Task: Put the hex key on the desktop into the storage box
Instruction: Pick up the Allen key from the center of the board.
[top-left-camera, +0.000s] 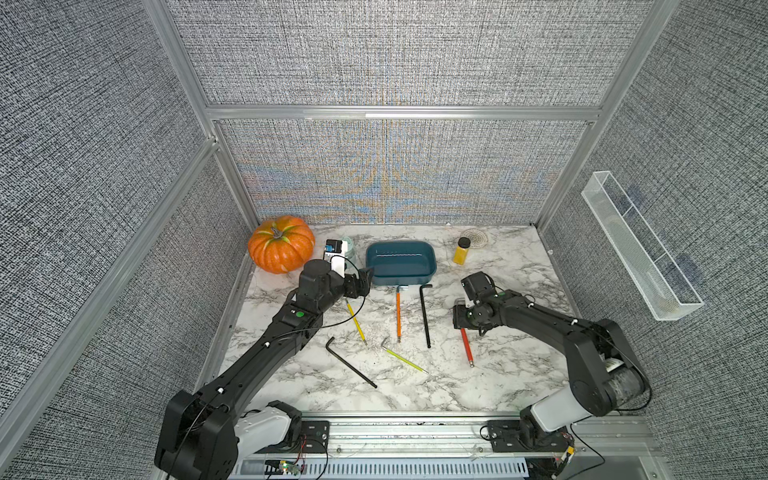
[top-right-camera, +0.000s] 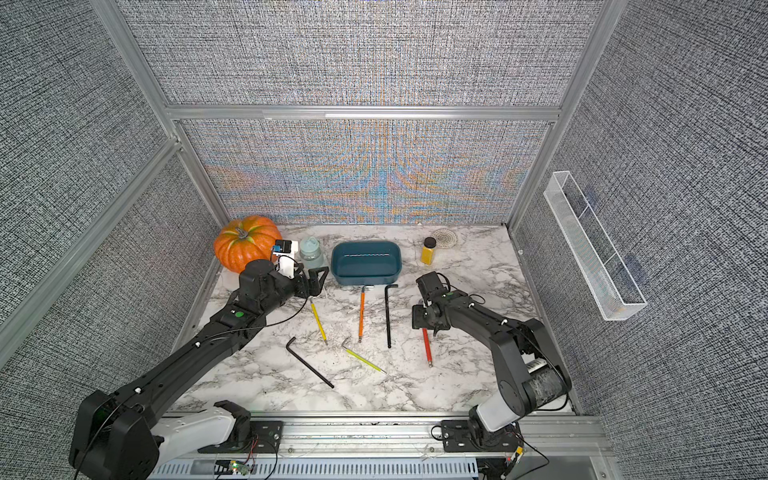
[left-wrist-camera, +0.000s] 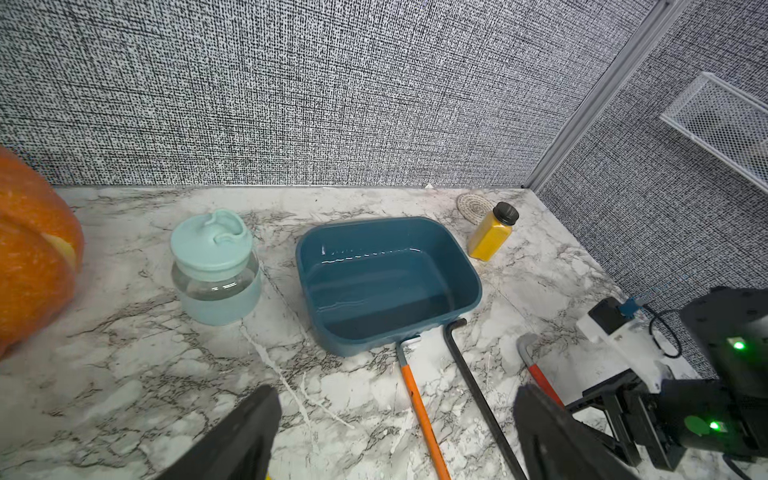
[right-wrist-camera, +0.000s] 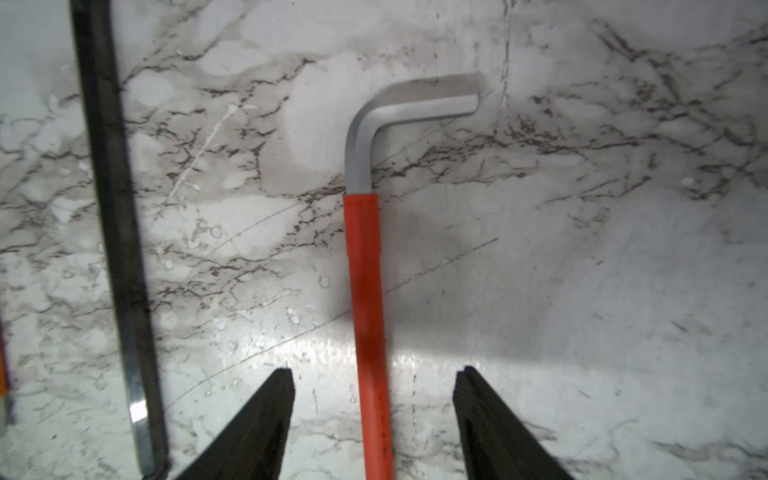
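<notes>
1. Desktop (top-left-camera: 503, 376), white marble-patterned top with grey-black veining: carries six L-shaped hex keys, all flat on the marble, outside the box.
2. Storage box (top-left-camera: 400, 277), shallow dark teal-blue plastic tub with rounded corners: sits near the back wall, between a glass jar with mint-green lid (top-right-camera: 311, 251) and a small yellow bottle with black cap (top-left-camera: 462, 252).
3. Right gripper (right-wrist-camera: 376, 371): hangs low over the marble, jaws spread, one black finger (right-wrist-camera: 266, 419) on each side of the red-sleeved steel hex key (right-wrist-camera: 362, 291); leaves bare marble showing on both sides, grips nothing.
4. Same key: lies lengthwise between the fingers, grey bent end beyond the fingertips; well apart from the box.
5. Long black hex key (top-left-camera: 424, 316) and orange-sleeved hex key (top-left-camera: 398, 311): lie side by side, bent ends at the box's near wall; touching or just beside, cannot tell.
6. Left gripper (left-wrist-camera: 397, 390): hovers beside the box's jar-side corner, jaws wide apart, holds nothing.
7. Yellow-sleeved hex key (top-left-camera: 356, 321): partly under the left gripper. Shorter black hex key (top-left-camera: 351, 362) and thin yellow-green hex key (top-left-camera: 405, 359): nearer the arm bases.
8. Orange pumpkin (top-left-camera: 281, 245): back corner, near the jar. Round woven coaster (top-left-camera: 476, 237): behind the yellow bottle.
</notes>
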